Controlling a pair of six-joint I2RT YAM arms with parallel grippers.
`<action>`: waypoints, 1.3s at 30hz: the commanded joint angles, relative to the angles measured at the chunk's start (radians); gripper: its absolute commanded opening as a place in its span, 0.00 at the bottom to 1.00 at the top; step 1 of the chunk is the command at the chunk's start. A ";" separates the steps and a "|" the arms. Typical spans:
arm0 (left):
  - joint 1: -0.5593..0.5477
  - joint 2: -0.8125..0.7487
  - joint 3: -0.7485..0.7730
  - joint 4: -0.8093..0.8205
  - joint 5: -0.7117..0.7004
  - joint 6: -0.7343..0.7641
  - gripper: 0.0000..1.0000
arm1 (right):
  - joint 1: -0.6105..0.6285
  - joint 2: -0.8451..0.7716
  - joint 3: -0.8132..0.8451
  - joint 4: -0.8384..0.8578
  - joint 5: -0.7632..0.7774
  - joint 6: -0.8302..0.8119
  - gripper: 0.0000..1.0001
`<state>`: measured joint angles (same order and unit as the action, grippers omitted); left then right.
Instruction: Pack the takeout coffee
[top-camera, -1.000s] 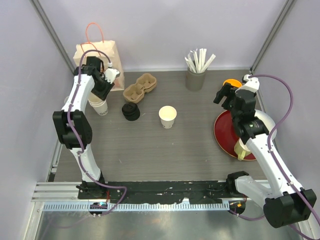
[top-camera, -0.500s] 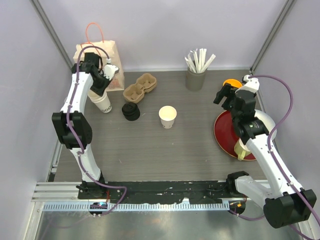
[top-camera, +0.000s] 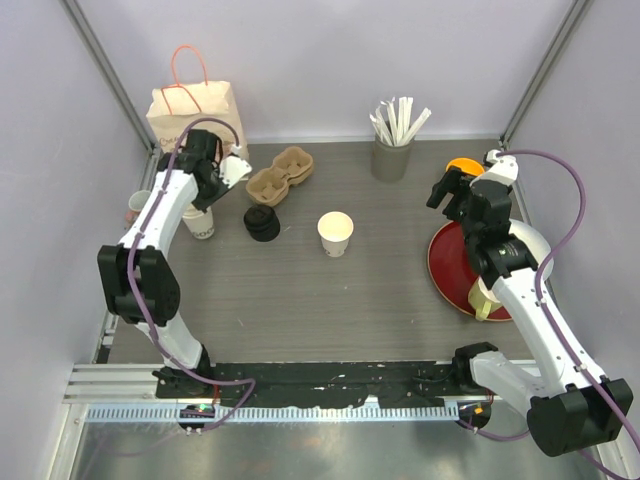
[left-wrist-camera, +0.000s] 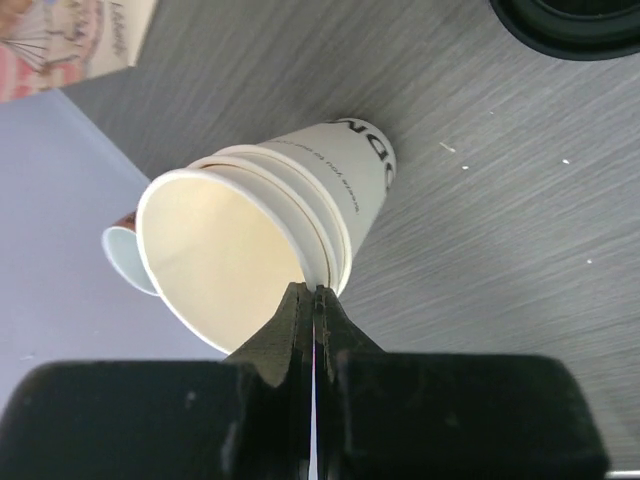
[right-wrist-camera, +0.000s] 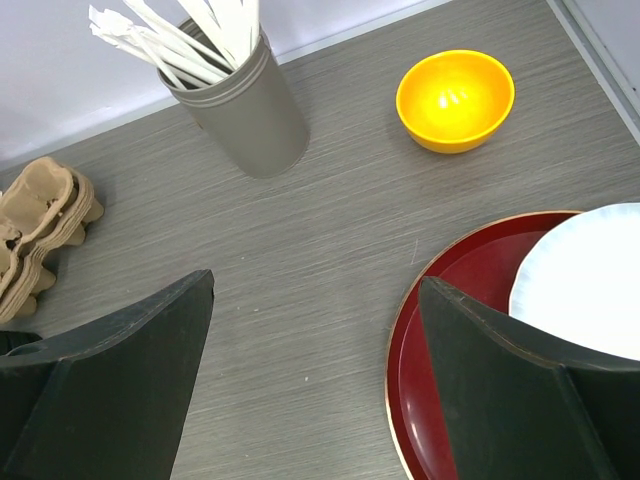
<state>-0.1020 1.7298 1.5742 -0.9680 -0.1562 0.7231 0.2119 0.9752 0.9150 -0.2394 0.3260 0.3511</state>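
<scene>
The left gripper (left-wrist-camera: 314, 293) has swung nearer, clenched on cup stack (left-wrist-camera: 250, 250), beside lids (top-camera: 262, 222).

Table layout from above.
The cup (top-camera: 335, 233) stands mid-frame, with lids (top-camera: 262, 223) to its left and the cup stack (top-camera: 200, 222) farther left. The carton tray (top-camera: 280, 175) and bag (top-camera: 190, 112) lie upper left, the straw pot (top-camera: 391, 158) upper right, the plate (top-camera: 445, 262) at right.

Looks down past the right claw (right-wrist-camera: 315, 290), its fingers (right-wrist-camera: 130, 390) spread wide with nothing between them, onto a grey wood-grain table (right-wrist-camera: 330, 190). Takes in a grey cup (right-wrist-camera: 245, 115) stuffed with white paper-wrapped sticks (right-wrist-camera: 185, 35) at top left and a yellow bowl (right-wrist-camera: 455, 100) at top right, well apart. Catches a white plate (right-wrist-camera: 580, 280) lying on a red plate (right-wrist-camera: 445, 300) at right, and a cardboard cup carrier (right-wrist-camera: 40, 230) cut off at left.
</scene>
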 joint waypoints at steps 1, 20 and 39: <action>0.010 -0.039 0.007 0.066 -0.026 0.047 0.00 | -0.002 -0.001 0.004 0.057 -0.007 0.008 0.89; -0.028 -0.141 -0.099 0.138 -0.017 -0.077 0.00 | -0.003 -0.001 0.004 0.055 -0.022 0.006 0.89; -0.053 -0.193 0.002 -0.052 0.126 -0.185 0.00 | 0.020 0.098 0.028 0.189 -0.385 0.118 0.79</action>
<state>-0.1360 1.5841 1.4845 -0.9661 -0.0792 0.5846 0.2127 0.9981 0.9104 -0.1894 0.1905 0.3763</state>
